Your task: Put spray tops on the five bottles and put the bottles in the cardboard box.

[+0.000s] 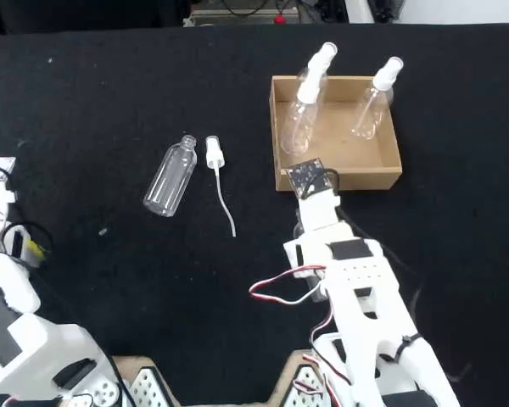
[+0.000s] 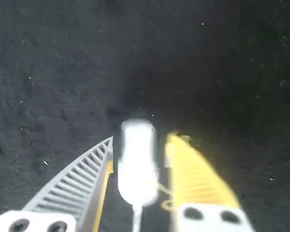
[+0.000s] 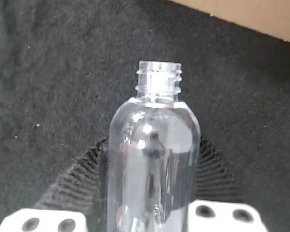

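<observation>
Gripping an open-necked bottle point(image 3: 153, 164) between its black fingers, my right tool point(image 3: 152, 142) sits just beside the near wall of the cardboard box point(image 1: 373, 180), and the bottle's bare threaded neck points toward that wall. Inside the box, one capped bottle point(image 1: 302, 119) and a second capped bottle point(image 1: 369, 112) lean with their spray heads past the far rim. My left tool point(image 2: 142, 140) is open around a white spray top point(image 2: 137, 164), with the black bench point(image 2: 63, 58) behind it. Well to the left of the box, a loose bottle point(image 1: 171, 175) lies topless on its side. Just beside it lies a loose spray top point(image 1: 215, 154), its thin tube trailing toward the arms.
</observation>
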